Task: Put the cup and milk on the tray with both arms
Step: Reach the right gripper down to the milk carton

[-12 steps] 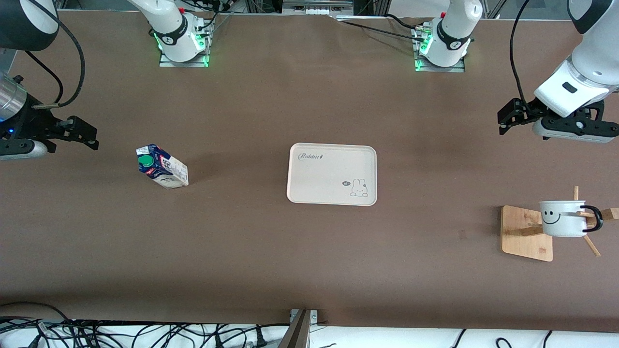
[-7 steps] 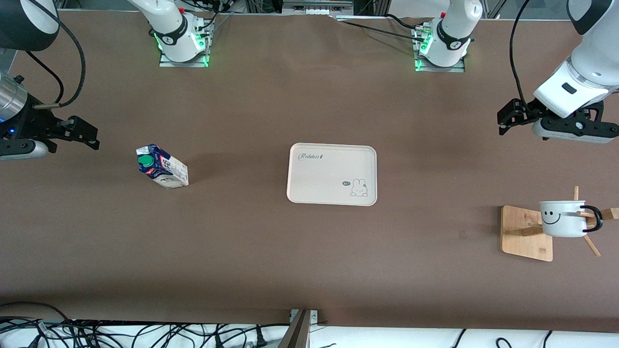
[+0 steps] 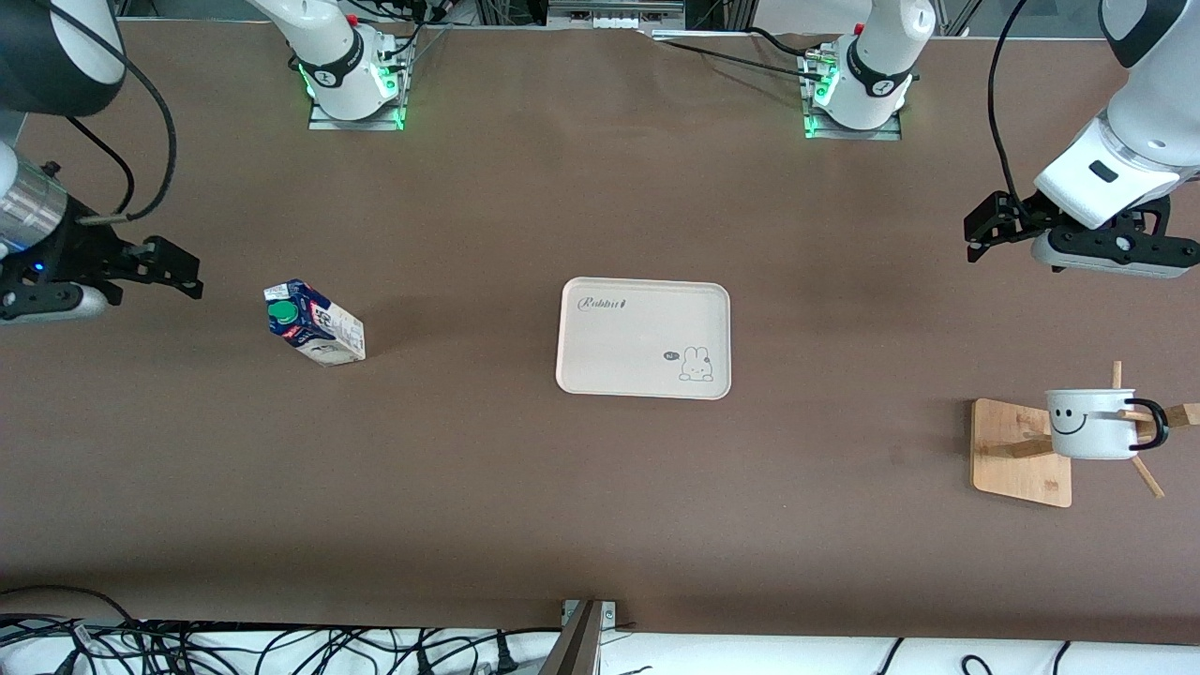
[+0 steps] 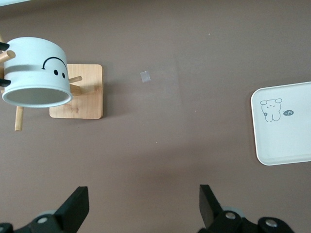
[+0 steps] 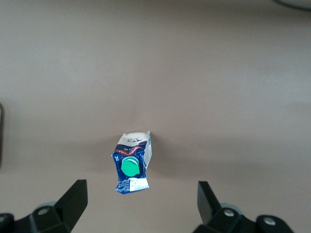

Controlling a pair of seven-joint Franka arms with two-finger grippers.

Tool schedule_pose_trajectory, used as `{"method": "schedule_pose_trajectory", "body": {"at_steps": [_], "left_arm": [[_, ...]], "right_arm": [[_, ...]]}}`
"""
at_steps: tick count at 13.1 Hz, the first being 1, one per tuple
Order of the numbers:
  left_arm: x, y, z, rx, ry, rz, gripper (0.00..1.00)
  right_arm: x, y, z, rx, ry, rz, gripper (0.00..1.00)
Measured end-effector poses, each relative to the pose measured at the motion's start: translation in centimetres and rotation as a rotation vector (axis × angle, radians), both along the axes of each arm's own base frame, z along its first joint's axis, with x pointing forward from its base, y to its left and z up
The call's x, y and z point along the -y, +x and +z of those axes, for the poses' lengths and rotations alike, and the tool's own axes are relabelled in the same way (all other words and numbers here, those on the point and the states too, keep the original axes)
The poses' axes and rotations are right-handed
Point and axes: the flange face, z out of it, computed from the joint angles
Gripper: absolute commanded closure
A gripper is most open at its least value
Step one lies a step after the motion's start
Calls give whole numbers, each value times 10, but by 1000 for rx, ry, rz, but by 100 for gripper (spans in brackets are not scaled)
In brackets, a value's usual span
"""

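Cream tray [image 3: 643, 338] sits flat at the middle of the table [image 3: 600, 506] with nothing on it, its rabbit drawing at the corner nearer the front camera and toward the left arm's end. Well apart from it, toward the right arm's end, the milk [image 3: 314, 322] stands upright on the bare tabletop, green cap up, with open brown surface all the way between carton and tray. Over at the left arm's end, the cup [image 3: 1092, 423] hangs tipped on its side on the pegs of a wooden rack [image 3: 1022, 452], smiley face showing, black handle hooked over a peg; the pegs poke out around it, and the rack's square base lies nearer the tray than the cup does. A tiny pale scrap [image 4: 145, 76] lies on the table between rack and tray. Right gripper [image 3: 178, 266] hovers over the table's end just beside the milk, fingers spread wide, holding nothing. Left gripper [image 3: 984, 228] hangs over bare table at its own end, jaws wide apart and empty too
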Motion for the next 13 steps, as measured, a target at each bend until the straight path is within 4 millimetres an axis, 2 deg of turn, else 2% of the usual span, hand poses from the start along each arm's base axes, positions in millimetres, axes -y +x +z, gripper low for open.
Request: {"method": "schedule_pose_trajectory", "body": {"at_steps": [2, 4, 7, 8, 13], "left_arm": [[0, 0, 0, 0, 0, 0, 0], [0, 0, 0, 0, 0, 0, 0], [0, 0, 0, 0, -1, 0, 0], [0, 0, 0, 0, -2, 0, 0], [0, 0, 0, -1, -2, 0, 0]], "right_arm": [[-10, 17, -54, -70, -1, 19, 0], [-25, 27, -87, -97, -4, 38, 0], [-51, 25, -107, -127, -9, 70, 0], [-54, 23, -111, -135, -10, 74, 0], [-42, -2, -143, -118, -6, 77, 0]]}}
